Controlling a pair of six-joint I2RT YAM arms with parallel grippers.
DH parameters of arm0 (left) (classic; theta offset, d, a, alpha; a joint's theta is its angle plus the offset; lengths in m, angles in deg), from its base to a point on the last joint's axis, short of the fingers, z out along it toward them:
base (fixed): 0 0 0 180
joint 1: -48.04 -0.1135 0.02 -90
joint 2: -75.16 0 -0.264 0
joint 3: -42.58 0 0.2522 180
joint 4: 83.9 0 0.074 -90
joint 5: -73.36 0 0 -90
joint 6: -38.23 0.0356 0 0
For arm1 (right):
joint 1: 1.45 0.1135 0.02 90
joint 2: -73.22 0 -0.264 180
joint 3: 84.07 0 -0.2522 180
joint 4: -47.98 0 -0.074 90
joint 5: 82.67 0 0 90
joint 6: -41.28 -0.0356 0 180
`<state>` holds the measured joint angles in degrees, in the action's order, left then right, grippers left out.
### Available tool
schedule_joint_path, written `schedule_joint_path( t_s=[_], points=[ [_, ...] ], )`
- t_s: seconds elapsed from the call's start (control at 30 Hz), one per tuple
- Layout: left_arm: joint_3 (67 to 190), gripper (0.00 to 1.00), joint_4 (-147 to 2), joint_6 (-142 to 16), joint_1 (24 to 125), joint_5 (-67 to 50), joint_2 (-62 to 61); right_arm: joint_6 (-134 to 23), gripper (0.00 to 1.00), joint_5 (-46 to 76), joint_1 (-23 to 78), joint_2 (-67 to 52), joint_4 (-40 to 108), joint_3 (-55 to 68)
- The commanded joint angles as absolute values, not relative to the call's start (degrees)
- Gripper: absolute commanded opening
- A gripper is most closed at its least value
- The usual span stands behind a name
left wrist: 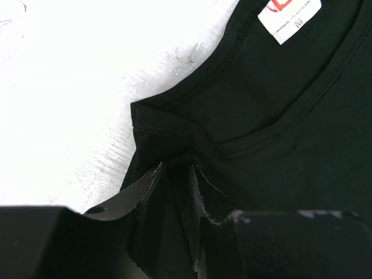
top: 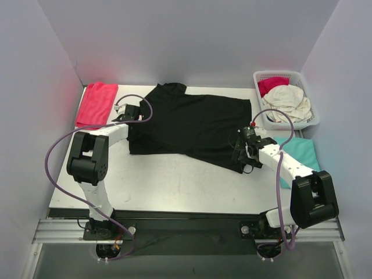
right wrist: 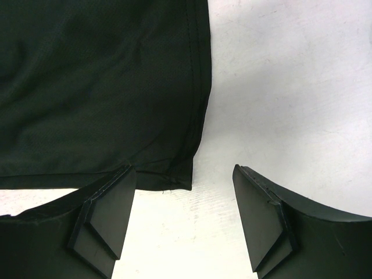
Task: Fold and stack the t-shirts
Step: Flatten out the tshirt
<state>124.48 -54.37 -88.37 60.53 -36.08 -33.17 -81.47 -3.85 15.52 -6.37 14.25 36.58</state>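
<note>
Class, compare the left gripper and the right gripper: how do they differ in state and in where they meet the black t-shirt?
The left gripper is shut, pinching cloth; the right gripper is open, holding nothing. The left gripper is by the collar, near the white label; the right gripper has a hem corner between its fingers. Both are at the edge of the black t-shirt.

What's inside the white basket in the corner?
The basket holds a crumpled red cloth on the far side and a crumpled cream cloth on the near side. They cover the basket's bottom, so I cannot tell if anything lies under them.
</note>
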Motion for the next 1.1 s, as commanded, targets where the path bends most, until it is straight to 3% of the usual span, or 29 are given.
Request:
schedule_joint_path(
  t_s=[0.0, 0.13, 0.23, 0.57, 0.63, 0.73, 1.07],
  points=[
    [127.53, 0.32, -56.51, -87.54, 59.73, -37.21, -34.26, -81.06, 0.68, -5.32, 15.78, -6.59, 12.24, 34.35],
    [128.06, 0.2, -56.69, -87.19, 59.56, -37.21, -35.32, -80.97, 0.68, -5.24, 15.87, -6.5, 12.07, 34.27],
    [128.5, 0.0, -56.51, -87.1, 59.38, -36.94, -35.58, -81.06, 0.68, -5.24, 15.87, -6.41, 11.98, 34.27],
    [126.39, 0.0, -56.86, -86.92, 59.47, -36.5, -31.37, -81.32, 0.68, -5.41, 15.87, -4.74, 11.63, 34.62],
    [126.13, 0.16, -56.95, -86.66, 59.47, -36.5, -31.1, -81.41, 0.68, -5.41, 15.87, -4.65, 11.54, 34.53],
    [126.3, 0.28, -56.6, -86.57, 59.47, -36.59, -31.36, -81.41, 0.68, -5.5, 16.13, -4.92, 11.54, 34.44],
    [126.66, 0.32, -57.22, -86.84, 59.38, -38.52, -32.59, -81.32, 0.68, -5.67, 16.22, -5.36, 11.45, 34.71]
  ],
)
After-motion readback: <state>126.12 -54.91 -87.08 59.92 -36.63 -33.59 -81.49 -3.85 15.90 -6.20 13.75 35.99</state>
